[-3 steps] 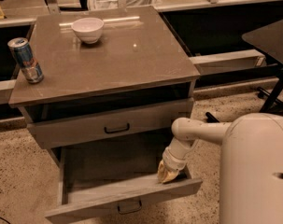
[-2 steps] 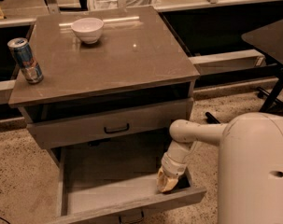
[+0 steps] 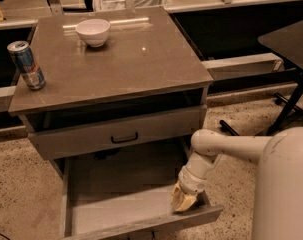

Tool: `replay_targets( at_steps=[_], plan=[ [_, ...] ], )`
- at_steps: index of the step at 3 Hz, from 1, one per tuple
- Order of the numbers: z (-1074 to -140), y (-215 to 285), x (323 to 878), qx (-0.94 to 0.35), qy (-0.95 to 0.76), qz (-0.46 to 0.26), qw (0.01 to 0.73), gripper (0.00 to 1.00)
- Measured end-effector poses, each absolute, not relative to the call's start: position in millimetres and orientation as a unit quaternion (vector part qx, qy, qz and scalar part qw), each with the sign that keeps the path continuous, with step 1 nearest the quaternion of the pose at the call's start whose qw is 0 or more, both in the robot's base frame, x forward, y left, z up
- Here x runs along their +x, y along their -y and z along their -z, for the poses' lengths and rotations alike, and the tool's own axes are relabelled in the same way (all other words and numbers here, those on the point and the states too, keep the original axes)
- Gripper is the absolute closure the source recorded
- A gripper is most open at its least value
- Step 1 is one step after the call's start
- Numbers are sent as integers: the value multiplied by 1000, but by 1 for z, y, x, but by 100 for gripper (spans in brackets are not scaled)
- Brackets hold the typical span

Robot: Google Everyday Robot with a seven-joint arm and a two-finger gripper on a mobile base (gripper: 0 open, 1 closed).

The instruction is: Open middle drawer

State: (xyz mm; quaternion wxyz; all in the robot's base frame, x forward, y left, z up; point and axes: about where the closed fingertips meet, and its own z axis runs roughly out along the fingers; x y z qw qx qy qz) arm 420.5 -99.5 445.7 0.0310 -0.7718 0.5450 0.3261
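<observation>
The middle drawer point(image 3: 122, 190) is pulled well out below the shut grey drawer point(image 3: 156, 126) with a black pull handle point(image 3: 124, 138). Its shallow grey inside shows and holds nothing. Its front panel point(image 3: 141, 226) runs along the bottom edge of the view, and its own handle is only partly in view. My gripper point(image 3: 185, 200) hangs from the white arm point(image 3: 226, 146) and sits inside the drawer at its front right corner, against the inner side of the front panel.
The cabinet's brown top point(image 3: 131, 64) carries a white bowl point(image 3: 93, 31) at the back and a blue drink can point(image 3: 27, 65) at the left edge. A black table point(image 3: 291, 41) with legs stands to the right. My white body point(image 3: 283, 189) fills the lower right. The floor is speckled.
The middle drawer has slid further out toward the camera. My gripper has moved toward the camera with its front panel.
</observation>
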Motion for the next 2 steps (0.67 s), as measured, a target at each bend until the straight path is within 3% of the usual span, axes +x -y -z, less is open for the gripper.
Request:
replay_targets(
  at_steps=[1, 2],
  plan=[
    [-482, 100, 428, -764, -558, -303, 116, 100],
    [-487, 113, 429, -753, -573, -293, 137, 83]
  ],
)
